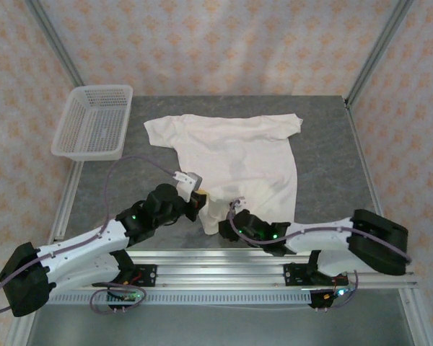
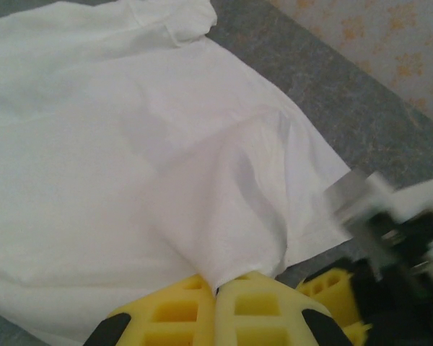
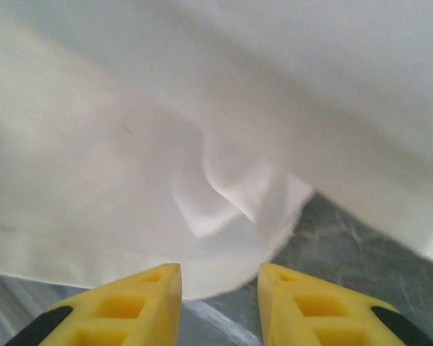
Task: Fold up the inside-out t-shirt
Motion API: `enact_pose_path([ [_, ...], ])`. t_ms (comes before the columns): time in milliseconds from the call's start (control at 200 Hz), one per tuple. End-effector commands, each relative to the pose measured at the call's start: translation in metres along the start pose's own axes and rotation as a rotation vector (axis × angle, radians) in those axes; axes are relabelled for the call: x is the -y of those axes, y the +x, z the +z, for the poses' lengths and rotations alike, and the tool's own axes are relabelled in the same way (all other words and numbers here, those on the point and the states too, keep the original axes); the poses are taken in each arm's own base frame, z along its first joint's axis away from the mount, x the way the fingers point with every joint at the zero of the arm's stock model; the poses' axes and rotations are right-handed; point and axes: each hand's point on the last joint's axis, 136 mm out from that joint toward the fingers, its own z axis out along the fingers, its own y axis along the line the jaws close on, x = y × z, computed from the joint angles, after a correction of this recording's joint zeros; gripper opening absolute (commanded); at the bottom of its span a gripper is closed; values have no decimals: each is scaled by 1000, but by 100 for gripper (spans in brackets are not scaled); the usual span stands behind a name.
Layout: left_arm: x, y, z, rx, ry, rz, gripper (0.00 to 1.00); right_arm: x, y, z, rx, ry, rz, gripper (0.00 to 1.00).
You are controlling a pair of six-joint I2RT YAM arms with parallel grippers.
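The inside-out t-shirt (image 1: 234,155) lies spread across the middle of the grey desk (image 1: 325,137), sleeves at the far side and hem toward the near edge, with a white mesh basket (image 1: 94,122) off at the far left corner. The left pincer (image 2: 218,290) is closed tight on a bunched fold of the near hem. The right pincer (image 3: 220,277), just to its right, has its jaws parted, with a rounded edge of the cloth at the gap and nothing pinched.
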Motion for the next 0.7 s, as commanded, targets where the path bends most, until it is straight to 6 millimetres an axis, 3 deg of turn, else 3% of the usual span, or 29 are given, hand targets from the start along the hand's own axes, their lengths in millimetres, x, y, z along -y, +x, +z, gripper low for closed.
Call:
enact_pose_path([
  [0, 0, -6, -6, 8, -3, -14, 0, -6, -36, -13, 127, 38, -54, 34],
  [130, 2, -12, -8, 27, 7, -19, 0, -10, -58, -1, 189, 64, -59, 35],
  [240, 4, -19, -10, 28, 8, -33, 0, -22, -58, 24, 187, 14, -67, 35],
  [315, 7, -22, -11, 28, 19, -34, 0, -15, -60, 38, 197, 78, -104, 35],
  [425, 7, -26, -15, 41, 22, -34, 0, 33, -87, 35, 278, 301, -81, 35],
  [535, 5, -26, -21, 41, 15, -27, 0, 93, -119, 0, 442, 467, 36, 36],
  [696, 8, -25, -31, 57, 35, -12, 0, 162, -133, -47, 541, 660, 187, 36],
])
